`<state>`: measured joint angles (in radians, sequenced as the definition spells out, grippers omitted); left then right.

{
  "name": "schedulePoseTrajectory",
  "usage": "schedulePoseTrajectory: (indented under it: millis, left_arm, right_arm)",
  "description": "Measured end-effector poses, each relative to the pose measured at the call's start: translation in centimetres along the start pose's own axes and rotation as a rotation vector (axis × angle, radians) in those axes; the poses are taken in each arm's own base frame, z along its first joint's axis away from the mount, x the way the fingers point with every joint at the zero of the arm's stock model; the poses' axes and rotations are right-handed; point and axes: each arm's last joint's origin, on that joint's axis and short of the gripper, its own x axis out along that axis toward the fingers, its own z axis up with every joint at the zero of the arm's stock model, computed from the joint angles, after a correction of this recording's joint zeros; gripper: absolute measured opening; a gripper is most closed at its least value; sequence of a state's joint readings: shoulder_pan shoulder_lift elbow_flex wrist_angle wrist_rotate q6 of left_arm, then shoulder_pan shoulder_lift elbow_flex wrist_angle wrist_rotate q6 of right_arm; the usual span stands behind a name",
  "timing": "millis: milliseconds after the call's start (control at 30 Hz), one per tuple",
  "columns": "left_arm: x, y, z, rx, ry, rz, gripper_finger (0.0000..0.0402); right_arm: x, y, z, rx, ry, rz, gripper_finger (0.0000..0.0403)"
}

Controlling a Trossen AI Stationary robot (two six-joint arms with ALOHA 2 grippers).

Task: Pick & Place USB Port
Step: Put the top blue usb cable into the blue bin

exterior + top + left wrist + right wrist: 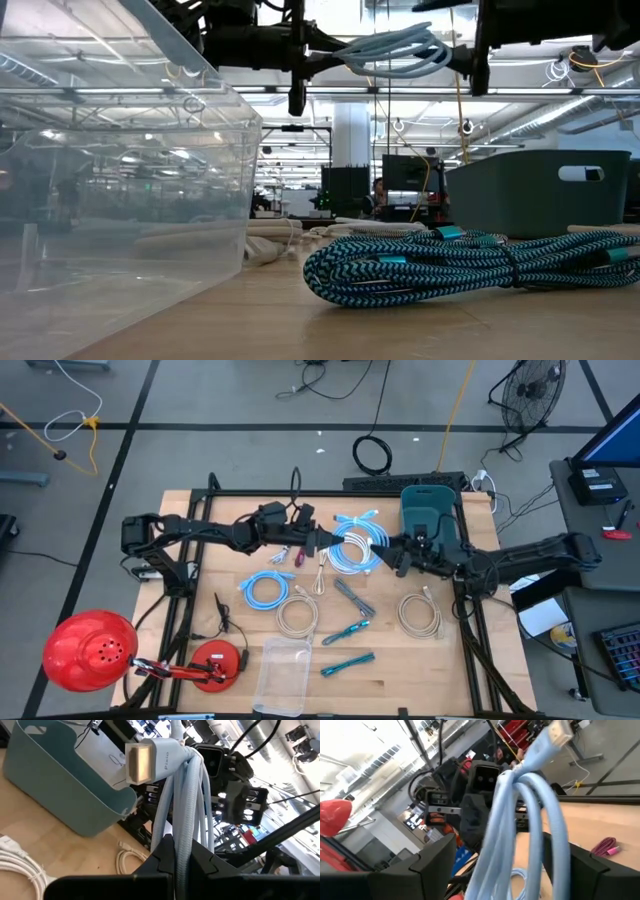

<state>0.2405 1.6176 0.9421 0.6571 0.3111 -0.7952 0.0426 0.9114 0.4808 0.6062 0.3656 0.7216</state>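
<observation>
The left gripper [322,543] is holding a coiled light-blue USB cable [355,546] in the air above the middle of the worktop [440,660], its fingers [165,857] pinching the bundled strands with the metal plug [139,762] standing clear above them. The right gripper [397,557] is moving just beside the bundle with its fingers [435,857] closing on either side of the loops, which the right wrist view shows hanging between them without visible contact. This is reading as a hand-over between arms, with the teal bin [430,510] at the far right of the worktop the likely destination. To do the step well, the right fingers should be closing on the gathered strands rather than a single loop, and the left grip should be releasing only once that hold is secure, otherwise the coil may be slipping or unwinding. Other coiled cables [266,590] are lying on the worktop below.
</observation>
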Motion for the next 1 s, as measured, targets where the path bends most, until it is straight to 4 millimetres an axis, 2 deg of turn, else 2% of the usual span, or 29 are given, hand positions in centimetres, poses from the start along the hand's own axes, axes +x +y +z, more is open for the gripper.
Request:
schedulePoseTrajectory:
  millis: [167, 300, 633, 867, 1000]
  left_arm:
    - [0.0, 0.1, -0.1, 0.003, 0.008, 0.007, 0.0012]
    - [0.0, 0.3, -0.2, 0.013, 0.024, 0.023, 0.0012]
    - [0.0, 0.2, -0.2, 0.026, 0.021, 0.019, 0.0012]
    - [0.2, -0.4, -0.8, 0.021, 0.037, -0.008, 0.0014]
    - [0.1, -1.8, -0.6, 0.060, 0.059, -0.150, 0.0055]
  right_arm:
    - [0.6, -0.7, -0.3, -0.016, 0.011, -0.041, 0.0238]
    - [0.5, -0.7, -0.2, -0.017, 0.005, -0.043, 0.0195]
    - [0.4, -0.9, -0.3, -0.060, 0.033, -0.064, 0.0022]
    - [0.3, -0.9, -0.3, 0.000, 0.033, -0.056, 0.0025]
    - [0.0, -0.5, 0.1, 0.039, 0.042, -0.005, 0.0012]
